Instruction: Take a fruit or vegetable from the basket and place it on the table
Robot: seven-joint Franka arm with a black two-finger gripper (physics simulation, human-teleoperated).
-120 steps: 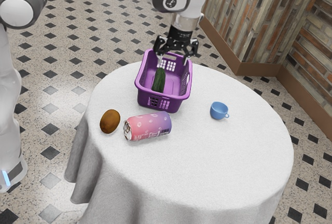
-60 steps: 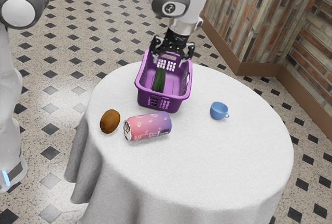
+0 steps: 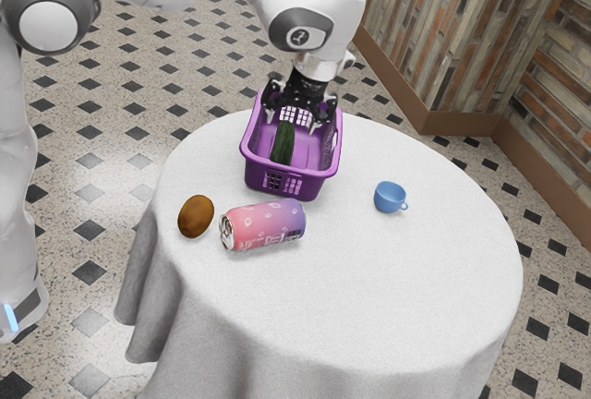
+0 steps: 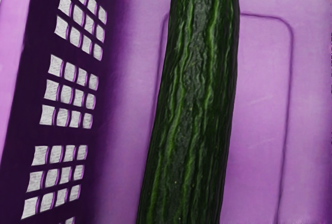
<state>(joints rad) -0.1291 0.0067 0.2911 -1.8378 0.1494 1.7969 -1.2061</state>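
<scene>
My gripper [image 3: 290,126] is open and reaches down into the far part of the purple basket [image 3: 325,167], its two fingers spread to either side of the cucumber's far end. The dark green cucumber [image 3: 283,145] lies lengthwise on the basket floor, with nothing closed on it. Seen from my hand in the wrist view, the ridged cucumber [image 4: 194,99] is large and close below, resting inside the basket [image 4: 262,110] near its slotted side wall. The white-clothed table [image 3: 397,297] holds the basket.
On the table, a pink and purple can [image 3: 263,225] lies on its side in front of the basket, with a brown oval fruit [image 3: 196,216] beside it. A blue cup [image 3: 390,197] stands towards the exterior view's right.
My hand has come down and slightly towards the exterior view's left, from above the basket's far edge to inside it. The cucumber and the other objects have stayed still.
</scene>
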